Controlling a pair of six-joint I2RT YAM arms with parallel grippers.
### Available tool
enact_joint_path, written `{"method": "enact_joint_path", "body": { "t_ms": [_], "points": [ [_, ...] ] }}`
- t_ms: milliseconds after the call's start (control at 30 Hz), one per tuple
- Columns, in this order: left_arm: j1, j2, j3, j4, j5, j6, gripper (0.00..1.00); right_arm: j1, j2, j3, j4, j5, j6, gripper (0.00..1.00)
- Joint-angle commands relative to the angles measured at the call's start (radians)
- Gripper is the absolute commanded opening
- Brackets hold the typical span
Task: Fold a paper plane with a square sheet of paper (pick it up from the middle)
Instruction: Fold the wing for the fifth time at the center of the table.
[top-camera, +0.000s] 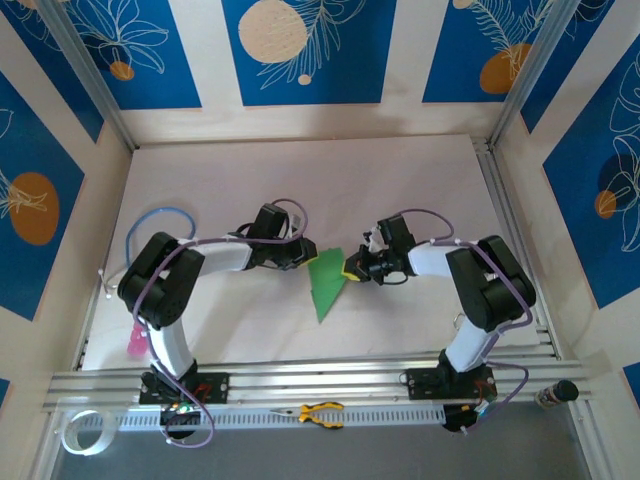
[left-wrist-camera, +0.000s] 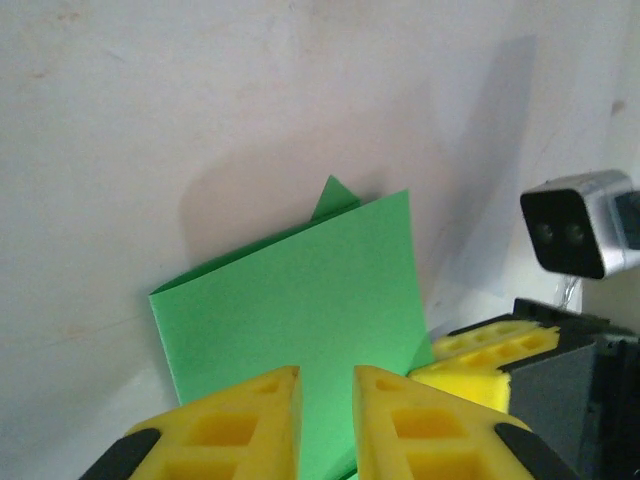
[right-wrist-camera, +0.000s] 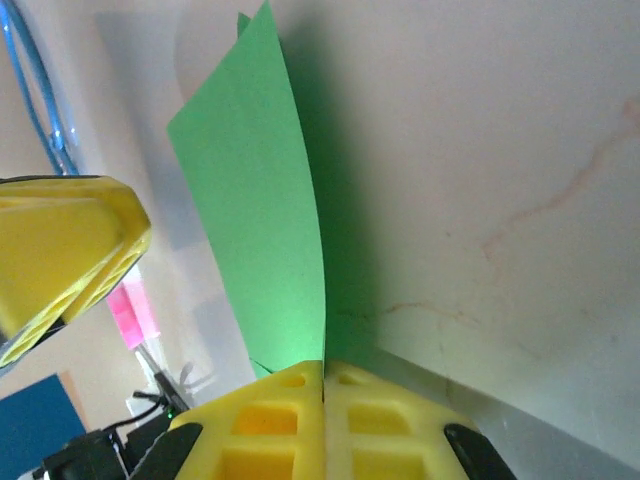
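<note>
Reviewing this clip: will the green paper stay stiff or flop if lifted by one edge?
Likely floppy: the paper bows in a curve away from the right claw pinching its edge. Probably very light, being so thin. The folded layers, one corner peeking behind, may stiffen it slightly.

Paper (top-camera: 326, 284) sits between left tool (top-camera: 303, 257) and right tool (top-camera: 350, 270).
</note>
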Motion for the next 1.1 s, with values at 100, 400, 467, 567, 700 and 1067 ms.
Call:
{"method": "enact_joint_path", "body": {
  "t_ms": [100, 400, 467, 567, 700, 1067],
  "points": [
    [-0.018, -0.01, -0.011, 0.026, 0.039, -0.024, 0.21, 0.034, -0.108, -0.073, 0.041, 0.156, 0.121, 0.02],
    [-0.037, 0.035, -0.025, 0.127, 0.104, -0.069, 0.15, 0.089, -0.163, -0.131, 0.068, 0.247, 0.203, 0.03],
    [-0.04, 0.049, -0.023, 0.125, 0.106, -0.072, 0.15, 0.097, -0.168, -0.141, 0.078, 0.259, 0.221, 0.03],
    [-0.039, 0.062, -0.021, 0.084, 0.089, -0.058, 0.14, 0.111, -0.178, -0.148, 0.086, 0.273, 0.231, 0.04],
    [-0.04, 0.092, -0.013, 0.042, 0.077, -0.031, 0.11, 0.117, -0.185, -0.153, 0.097, 0.261, 0.229, 0.05],
    [-0.039, 0.127, -0.039, 0.047, 0.076, -0.009, 0.08, 0.092, -0.179, -0.153, 0.155, 0.152, 0.178, 0.17]
  ]
}}
